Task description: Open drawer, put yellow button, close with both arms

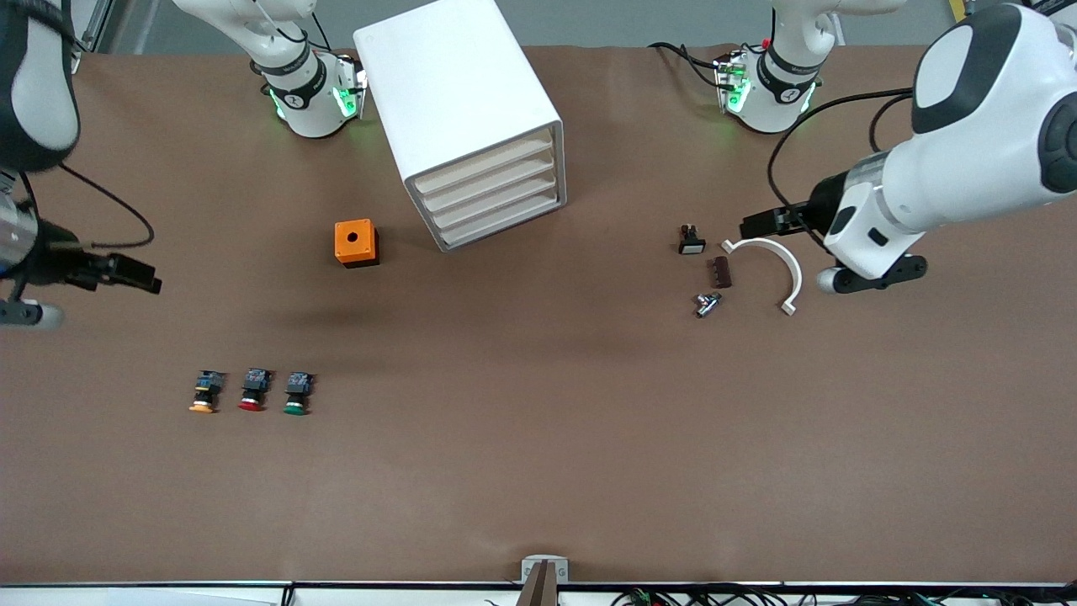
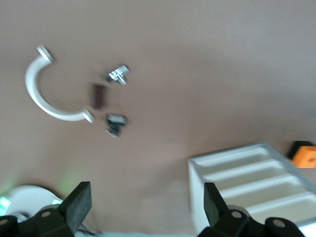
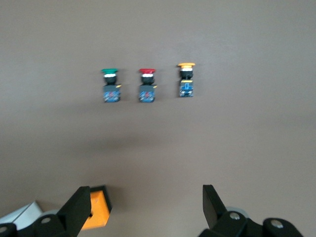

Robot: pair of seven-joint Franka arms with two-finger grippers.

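Front view puts the yellow button nearest the right pincer, open and empty like the left pincer.

- robotics lab: 2 white arms bolted to brown-covered table
- loose cables, green base LEDs
- test props: switches, orange box

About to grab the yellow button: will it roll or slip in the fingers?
The yellow button lies on its side, and its round cap may let it pivot or roll. Its boxy body probably limits that and gives flatter faces to grip. It looks rigid and light.
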